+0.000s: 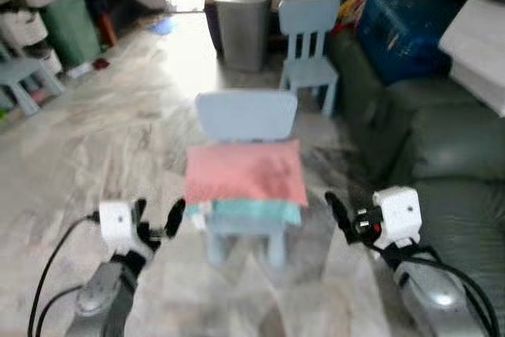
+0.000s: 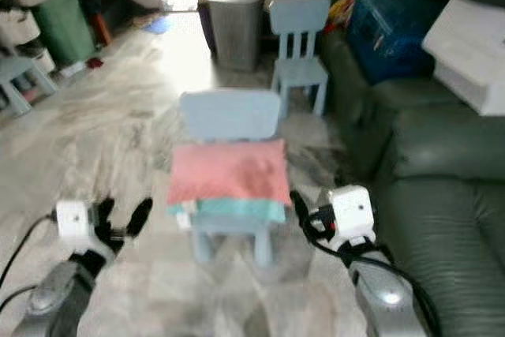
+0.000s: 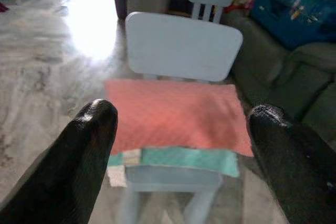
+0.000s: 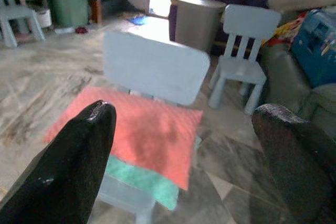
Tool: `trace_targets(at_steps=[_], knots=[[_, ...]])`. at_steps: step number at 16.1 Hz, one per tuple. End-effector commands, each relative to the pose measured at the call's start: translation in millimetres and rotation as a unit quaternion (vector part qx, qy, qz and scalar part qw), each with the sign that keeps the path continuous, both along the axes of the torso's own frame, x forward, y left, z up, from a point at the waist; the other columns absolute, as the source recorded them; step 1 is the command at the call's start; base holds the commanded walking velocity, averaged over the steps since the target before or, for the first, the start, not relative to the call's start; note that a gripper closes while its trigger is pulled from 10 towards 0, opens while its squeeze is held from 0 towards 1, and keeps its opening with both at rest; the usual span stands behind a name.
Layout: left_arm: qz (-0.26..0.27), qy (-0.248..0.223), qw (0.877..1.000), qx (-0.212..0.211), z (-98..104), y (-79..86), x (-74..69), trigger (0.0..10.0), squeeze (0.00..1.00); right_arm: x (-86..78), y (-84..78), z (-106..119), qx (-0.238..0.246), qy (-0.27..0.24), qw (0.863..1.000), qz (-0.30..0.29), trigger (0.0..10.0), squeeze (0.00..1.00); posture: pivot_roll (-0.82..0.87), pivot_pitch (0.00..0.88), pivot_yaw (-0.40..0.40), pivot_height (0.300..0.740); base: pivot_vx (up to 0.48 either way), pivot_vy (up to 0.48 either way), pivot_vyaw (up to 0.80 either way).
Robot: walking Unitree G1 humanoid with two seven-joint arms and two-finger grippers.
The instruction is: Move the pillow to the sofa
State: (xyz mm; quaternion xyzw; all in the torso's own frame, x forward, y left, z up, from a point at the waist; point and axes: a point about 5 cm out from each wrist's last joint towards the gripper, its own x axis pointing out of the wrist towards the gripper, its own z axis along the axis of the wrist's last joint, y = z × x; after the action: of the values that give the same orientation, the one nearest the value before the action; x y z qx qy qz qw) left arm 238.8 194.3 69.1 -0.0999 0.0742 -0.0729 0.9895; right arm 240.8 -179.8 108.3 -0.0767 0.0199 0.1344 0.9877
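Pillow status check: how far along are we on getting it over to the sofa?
Early stage. Done: the robot stands in front of the small blue chair, both arms raised. The pink pillow lies on the chair seat, ungrasped. In hand: the left gripper and right gripper sit open on either side of the chair, apart from the pillow. Left: close in, grip the pillow, lift it, and carry it to the green sofa on the right.

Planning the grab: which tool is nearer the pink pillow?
Left, slightly. The left tool sits just off the pillow's near-left corner; the right tool sits a bit farther off its near-right corner. Both are open, touching nothing.
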Motion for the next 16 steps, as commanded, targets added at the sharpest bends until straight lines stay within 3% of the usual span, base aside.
trace_targets(at_steps=[1,10,16], knots=[[0.015,0.009,1.0,0.005,0,8.5,0.9,10.0,0.0,0.5,4.3,2,0.008,-0.006,1.0,0.001,10.0,0.0,-0.14,0.031,0.029,0.74,0.0,0.0,0.0],[0.041,-0.003,0.999,0.027,5,10.3,17.0,10.0,0.0,11.3,-13.3,1,0.021,0.007,0.995,-0.094,10.0,0.0,-0.14,0.022,0.03,0.74,0.0,0.0,0.0],[0.041,-0.005,0.999,0.027,6,8.2,19.4,10.0,0.0,11.2,-17.9,2,0.014,0.008,0.993,-0.116,10.0,0.0,-0.15,0.022,0.034,0.74,0.0,0.0,0.0]])
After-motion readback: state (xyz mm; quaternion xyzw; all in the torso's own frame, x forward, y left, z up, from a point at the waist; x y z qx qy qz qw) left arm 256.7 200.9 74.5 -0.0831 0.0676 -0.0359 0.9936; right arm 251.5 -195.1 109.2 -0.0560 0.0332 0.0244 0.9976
